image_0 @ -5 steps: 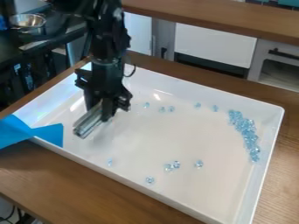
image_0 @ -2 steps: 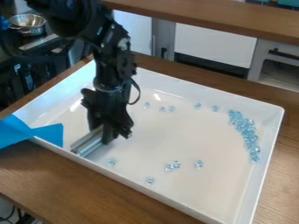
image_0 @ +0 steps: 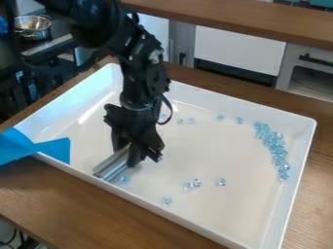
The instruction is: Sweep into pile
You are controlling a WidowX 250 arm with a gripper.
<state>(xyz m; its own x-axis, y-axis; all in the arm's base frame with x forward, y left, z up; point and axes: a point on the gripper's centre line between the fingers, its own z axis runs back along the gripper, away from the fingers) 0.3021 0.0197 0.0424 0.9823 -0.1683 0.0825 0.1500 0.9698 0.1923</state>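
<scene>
The gripper [image_0: 130, 154] hangs low over the left front part of the white tray [image_0: 214, 232], shut on a silvery metal sweeping tool [image_0: 112, 166]. The tool's outer end is near the tray's front wall. One pale blue piece [image_0: 124, 179] lies right beside the tool. A curved pile of clear blue pieces [image_0: 274, 148] lies along the tray's right side. Loose pieces [image_0: 193, 184] lie in the front middle, with another [image_0: 167, 200] closer to the front wall and one [image_0: 222, 182] farther right. A few more [image_0: 191, 120] are spread toward the back wall.
Blue tape [image_0: 40, 148] crosses the tray's left front corner onto the wooden counter [image_0: 71, 204]. Raised walls surround the tray. Behind it are a wooden ledge [image_0: 253, 23] and white cabinets; a metal pot [image_0: 32, 27] stands at the back left.
The gripper and its tool have moved toward the front wall and then right, coming beside the loose piece at the left front. The pile at the right has not moved.
</scene>
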